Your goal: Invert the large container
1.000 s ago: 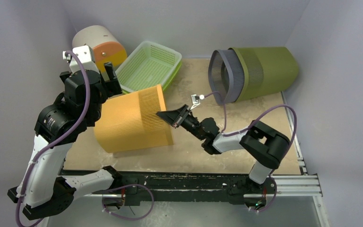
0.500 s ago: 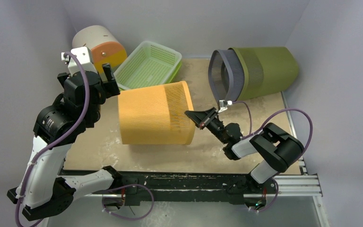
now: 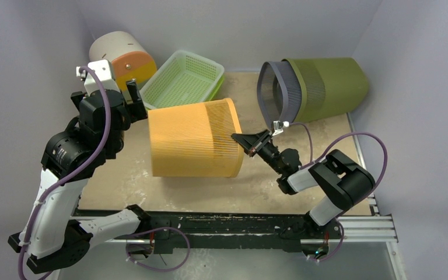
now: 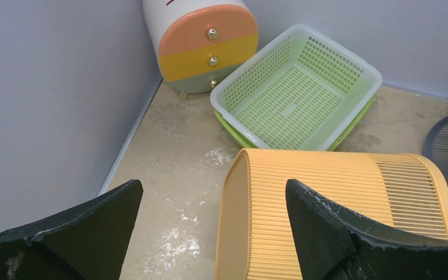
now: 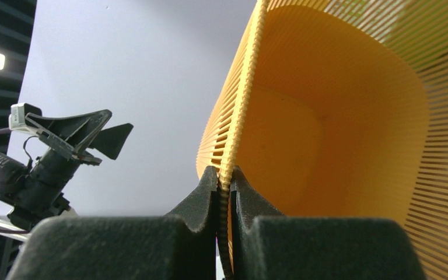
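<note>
The large orange ribbed container (image 3: 192, 146) lies on its side in the middle of the table, its closed base to the left and its open mouth to the right. My right gripper (image 3: 237, 138) is shut on the mouth rim; in the right wrist view the two jaws (image 5: 224, 175) pinch the ribbed wall with the orange inside (image 5: 326, 134) to the right of them. My left gripper (image 3: 133, 98) is open and empty, above and behind the base end. In the left wrist view (image 4: 213, 192) the container (image 4: 338, 198) lies below and to the right of it, apart from the fingers.
A light green mesh basket (image 3: 184, 81) leans behind the container, also in the left wrist view (image 4: 294, 93). A white drawer unit with orange and yellow fronts (image 3: 122, 55) stands at the back left corner. An olive bin with a grey inner basket (image 3: 321, 87) lies at the back right. Walls close three sides.
</note>
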`<state>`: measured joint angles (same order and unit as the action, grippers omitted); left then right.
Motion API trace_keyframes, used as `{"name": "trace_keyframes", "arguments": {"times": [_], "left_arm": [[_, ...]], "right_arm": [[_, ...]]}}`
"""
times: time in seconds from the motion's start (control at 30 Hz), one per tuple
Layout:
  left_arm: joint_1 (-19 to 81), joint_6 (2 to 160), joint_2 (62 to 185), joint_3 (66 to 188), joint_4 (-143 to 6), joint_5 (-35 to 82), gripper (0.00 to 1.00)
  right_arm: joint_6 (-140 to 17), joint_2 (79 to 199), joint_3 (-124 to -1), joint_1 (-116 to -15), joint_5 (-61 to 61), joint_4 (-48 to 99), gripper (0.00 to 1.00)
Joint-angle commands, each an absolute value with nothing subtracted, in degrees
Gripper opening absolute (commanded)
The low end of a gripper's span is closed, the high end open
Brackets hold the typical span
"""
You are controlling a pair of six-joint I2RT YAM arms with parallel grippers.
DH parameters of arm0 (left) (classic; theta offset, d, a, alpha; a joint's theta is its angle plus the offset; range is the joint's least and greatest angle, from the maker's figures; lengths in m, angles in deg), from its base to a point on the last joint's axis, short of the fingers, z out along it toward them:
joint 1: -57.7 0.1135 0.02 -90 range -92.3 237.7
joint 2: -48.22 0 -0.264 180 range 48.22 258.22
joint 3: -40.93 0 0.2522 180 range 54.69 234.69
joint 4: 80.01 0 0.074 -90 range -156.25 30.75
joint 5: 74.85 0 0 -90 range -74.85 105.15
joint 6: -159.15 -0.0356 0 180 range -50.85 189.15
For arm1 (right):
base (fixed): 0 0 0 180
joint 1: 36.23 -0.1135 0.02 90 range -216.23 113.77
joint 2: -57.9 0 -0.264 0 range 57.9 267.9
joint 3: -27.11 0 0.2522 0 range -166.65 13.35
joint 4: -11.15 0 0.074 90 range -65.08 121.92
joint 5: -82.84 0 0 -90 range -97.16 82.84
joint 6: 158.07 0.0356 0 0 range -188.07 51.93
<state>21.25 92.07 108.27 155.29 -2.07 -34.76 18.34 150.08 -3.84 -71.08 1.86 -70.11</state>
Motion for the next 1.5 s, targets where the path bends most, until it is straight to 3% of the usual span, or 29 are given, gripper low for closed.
{"name": "trace_keyframes", "arguments": {"times": [0.0, 0.27, 0.57, 0.73, 0.83, 1.23, 1.47], "left_arm": [[21.14, 90.87, 108.46, 156.26, -2.60, -35.79, 0.89], [21.16, 91.27, 108.86, 155.32, -3.16, -34.64, 0.89], [21.15, 91.65, 107.94, 152.59, -3.81, -34.97, 0.89], [21.15, 91.78, 107.21, 150.06, -5.04, -34.88, 0.89], [21.16, 91.98, 107.08, 149.09, -5.26, -34.68, 0.89], [21.14, 92.15, 106.06, 147.97, -5.26, -34.88, 0.89], [21.14, 92.35, 106.20, 148.40, -5.26, -33.80, 0.89]], "right_arm": [[16.91, 153.18, 3.61, -67.72, -3.88, -91.82, 0.00], [15.96, 149.61, 12.05, -59.05, -1.10, -90.83, 0.00], [14.48, 154.44, 13.66, -56.62, -0.65, -90.60, 0.00], [14.03, 156.20, 14.78, -55.50, -1.41, -90.59, 0.28], [13.76, 156.16, 14.87, -55.18, -1.53, -90.50, 0.37], [12.12, 157.84, 14.01, -54.69, -0.88, -90.52, 0.50], [11.08, 154.51, 11.05, -54.69, 1.29, -86.40, 0.52]]}}
